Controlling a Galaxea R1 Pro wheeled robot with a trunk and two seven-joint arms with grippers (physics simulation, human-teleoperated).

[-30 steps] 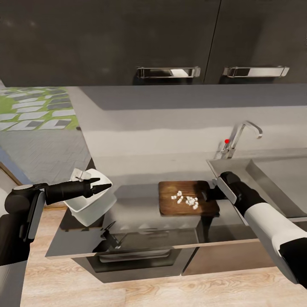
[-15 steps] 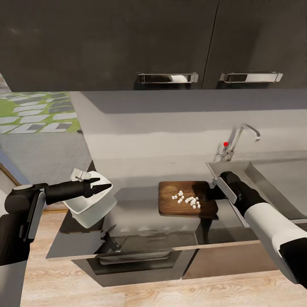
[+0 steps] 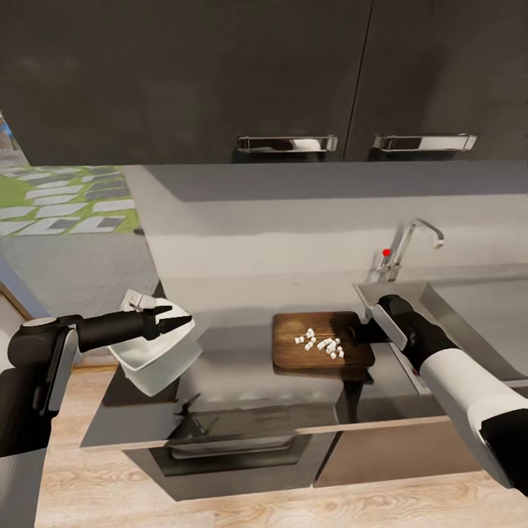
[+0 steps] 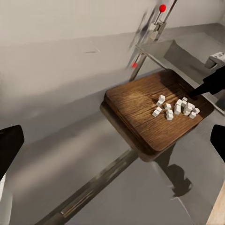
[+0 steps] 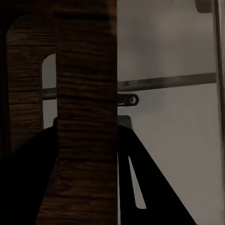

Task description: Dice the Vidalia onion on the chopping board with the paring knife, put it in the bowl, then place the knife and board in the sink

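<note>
Left gripper (image 3: 172,323): open and empty, fingers spread above the bowl; bowl standing on the countertop (image 3: 242,381) at its left end

Right gripper (image 3: 357,336): closed on the right edge of the chopping board (image 3: 323,341), at the handle end; in the right wrist view, wood grain and slot-shaped handle hole (image 5: 49,79) directly between the dark fingers (image 5: 28,187)

Chopping board: lifted slightly clear of the countertop, shadow and reflection beneath it, roughly level; located right of centre, just left of the sink (image 3: 469,308)

Diced onion (image 3: 320,343): small white cubes clustered on the board, toward its right half; same cluster in the left wrist view (image 4: 176,108)

Sink: at far right, drainboard edge beside the board; chrome tap (image 3: 407,246) with red dot behind it, against the wall

Paring knife: location cannot be determined

Dark wall cabinets (image 3: 293,73) with two chrome handles above the countertop
</note>
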